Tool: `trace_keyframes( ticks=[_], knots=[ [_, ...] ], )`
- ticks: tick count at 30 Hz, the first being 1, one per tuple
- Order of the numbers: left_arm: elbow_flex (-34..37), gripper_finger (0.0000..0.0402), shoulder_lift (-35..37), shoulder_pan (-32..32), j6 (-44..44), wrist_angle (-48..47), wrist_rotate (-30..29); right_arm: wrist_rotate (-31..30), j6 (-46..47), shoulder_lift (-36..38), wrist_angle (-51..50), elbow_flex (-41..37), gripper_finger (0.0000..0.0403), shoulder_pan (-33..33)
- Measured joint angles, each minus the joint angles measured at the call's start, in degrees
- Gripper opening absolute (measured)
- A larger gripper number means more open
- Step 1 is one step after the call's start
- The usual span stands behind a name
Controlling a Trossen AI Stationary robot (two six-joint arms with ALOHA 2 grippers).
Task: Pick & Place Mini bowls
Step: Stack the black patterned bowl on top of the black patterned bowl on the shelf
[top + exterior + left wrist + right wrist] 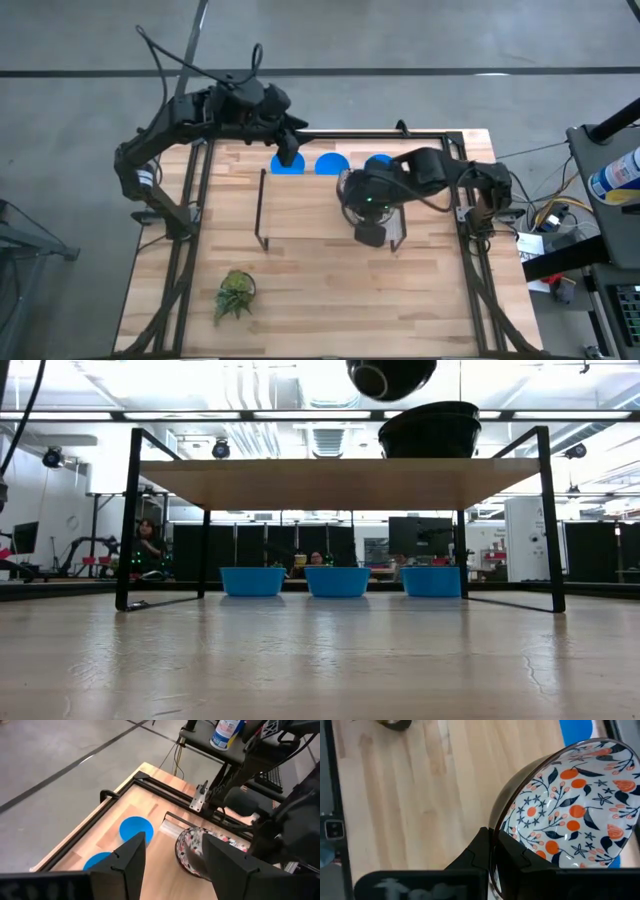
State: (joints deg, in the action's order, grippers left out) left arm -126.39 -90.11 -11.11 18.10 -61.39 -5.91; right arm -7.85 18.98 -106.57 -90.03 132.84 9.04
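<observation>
**Right tool grips a patterned bowl above the raised shelf**

The right tool [370,222] is clenched on the rim of a patterned mini bowl [570,805], one finger inside and one outside, as the right wrist view shows. The bowl is white inside with orange and dark floral ornament and has a dark outer wall. In the low view this bowl [430,432] is held in the air above the wooden shelf [340,482], with the arm coming down from above.

Three blue mini bowls [337,581] stand in a row on the desk [330,290] beneath the shelf, toward its far edge, each apart from the next. From above, they show at [288,163], [332,163] and [378,162], the right one partly covered by the right arm.

The left tool [172,865] hangs above the far left part of the desk near the leftmost blue bowl, its fingers spread and holding nothing.

A small green plant [235,293] lies on the near left part of the desk, well apart from the bowls.
</observation>
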Motion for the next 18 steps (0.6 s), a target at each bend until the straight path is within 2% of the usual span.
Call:
trace_keyframes(
  ticks=[5,10,18],
  knots=[
    [0.0,0.0188,0.1,0.0,-0.5,0.3,0.0,1.4,5.7,-0.2,0.1,-1.6,0.0011,0.3],
    [0.0,0.0188,0.1,0.0,-1.6,0.2,0.0,0.0,11.5,1.2,0.3,-4.2,0.0011,1.2],
    [0.0,0.0188,0.1,0.0,-3.1,0.0,0.0,-1.3,14.1,11.6,0.0,-15.5,0.0011,0.9]
  ],
)
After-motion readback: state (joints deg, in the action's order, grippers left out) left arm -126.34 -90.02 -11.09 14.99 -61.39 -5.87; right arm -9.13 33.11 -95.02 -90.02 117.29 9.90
